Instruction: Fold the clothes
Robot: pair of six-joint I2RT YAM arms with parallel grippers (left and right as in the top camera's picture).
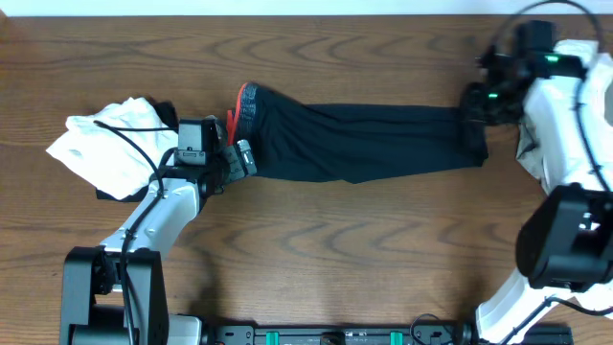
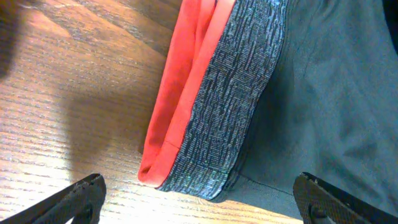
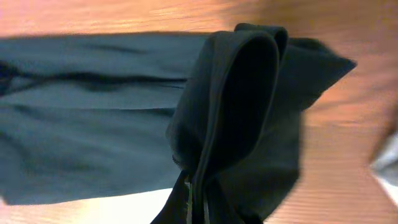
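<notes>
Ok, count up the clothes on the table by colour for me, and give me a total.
Black: 2, the pants, with a red and grey waistband, and a piece under the white heap at the left.
White: 2, the crumpled heap at the left and a piece at the right edge. I cannot tell whether the heap is more than one piece.
Total: at least 4 that show.

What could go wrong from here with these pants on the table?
The right claw pinches a bunched leg end of the black pants; it could slip free mid-fold. The left claw hangs open at the waistband, pinning nothing, so the pants may drag. The white tops beside the left arm could snag.
</notes>
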